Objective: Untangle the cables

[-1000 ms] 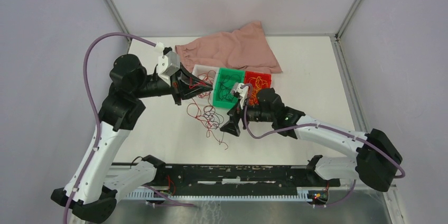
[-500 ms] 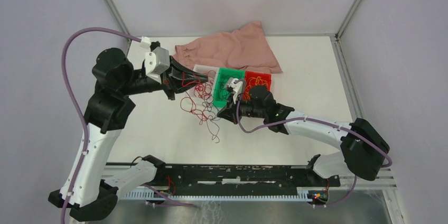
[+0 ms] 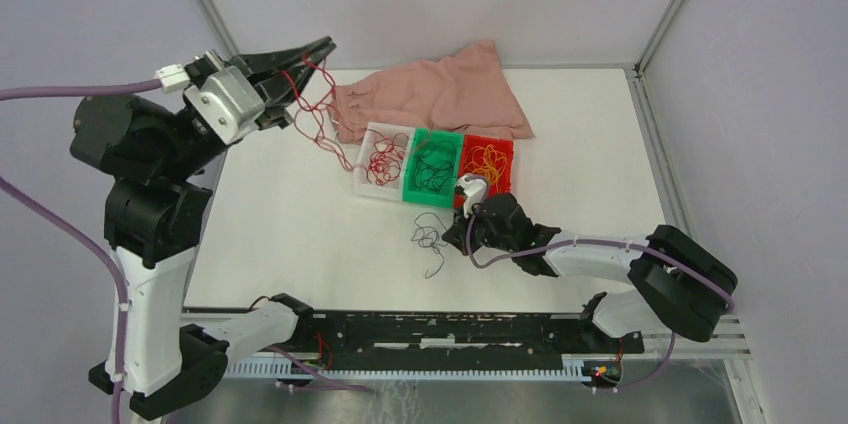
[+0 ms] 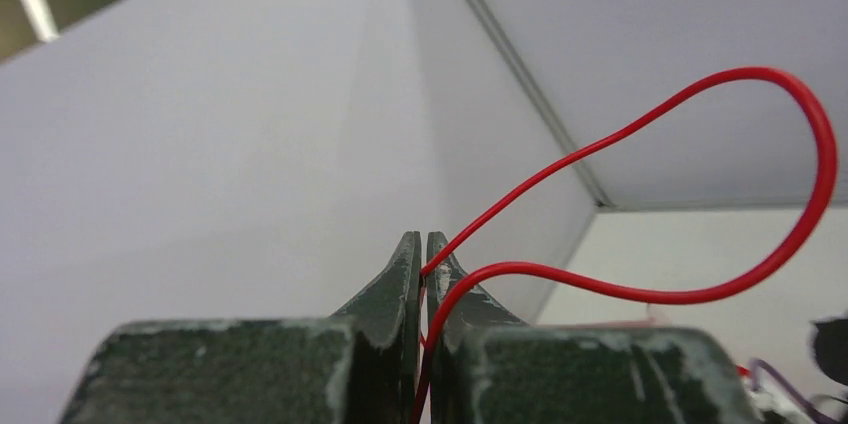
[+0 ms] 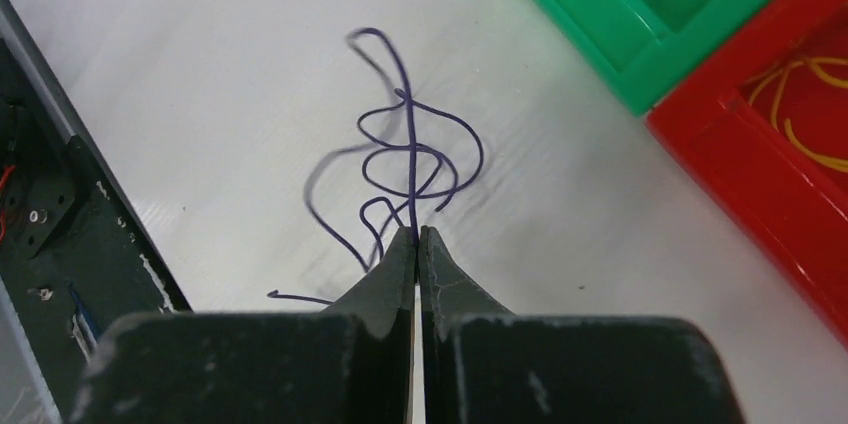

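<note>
- While the clump already looks pulled apart, sorting isn't finished. My read is late stage, with two lots not yet in bins.
- Left gripper (image 4: 420,240): jaws pinched together on red cables (image 4: 660,295), raised high, well up and left of the green bin (image 5: 600,34). The strands dangle toward the white bin (image 3: 382,128), just left of the green bin.
- Right gripper (image 5: 418,234): jaws clamped on a purple cable (image 5: 412,144), low on the table (image 3: 280,234), just in front of the green bin. The rest of it lies curled on the surface.
- Binned:
  - more red cables in the white bin
  - dark cables (image 3: 433,159) in the green bin
  - yellow-orange cables (image 3: 490,156) in the red bin (image 5: 760,174), just right of the green bin
- Left to do, I'd say: held reds into white, purple into green.
- Pink cloth (image 3: 440,94) lies behind the green bin, neither arm on it.
- Writing: no brand, label or text readable in any view.
</note>
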